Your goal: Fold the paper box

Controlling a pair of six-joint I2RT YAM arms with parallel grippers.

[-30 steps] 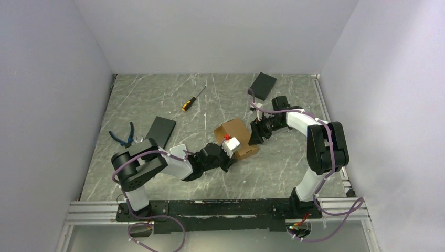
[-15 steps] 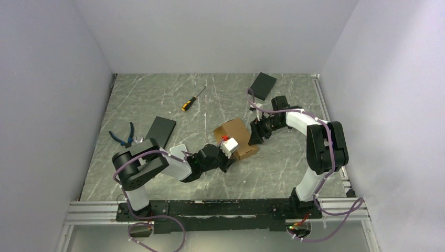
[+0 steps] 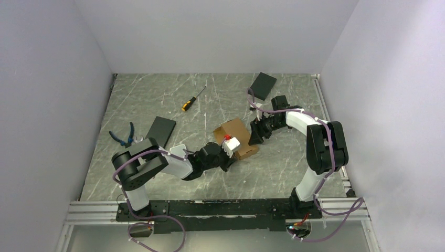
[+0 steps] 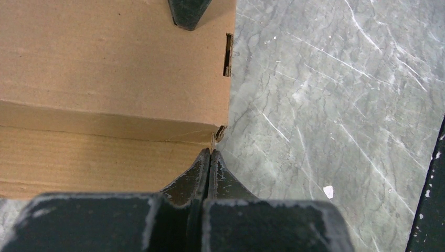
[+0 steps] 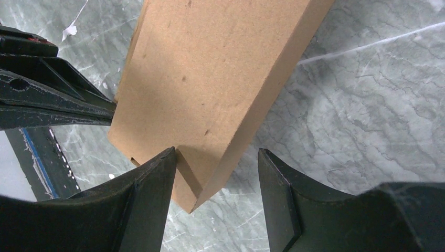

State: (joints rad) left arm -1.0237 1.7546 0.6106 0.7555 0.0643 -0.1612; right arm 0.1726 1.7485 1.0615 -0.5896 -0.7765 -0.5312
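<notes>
With left gripper (image 4: pixel 210 153) closed tight at the tan-brown cardboard paper box (image 4: pixel 115 68) and right gripper (image 5: pixel 218 157) spread wide around it, could squash or slide if pushed hard.

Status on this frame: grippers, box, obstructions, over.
Left gripper shut, tips at a corner of the paper box. Right gripper open, straddling another box corner. Screwdriver and pliers lie well clear.

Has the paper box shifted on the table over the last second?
No. In the top view the paper box keeps the same spot and angle relative to the screwdriver and the far black slab.
</notes>
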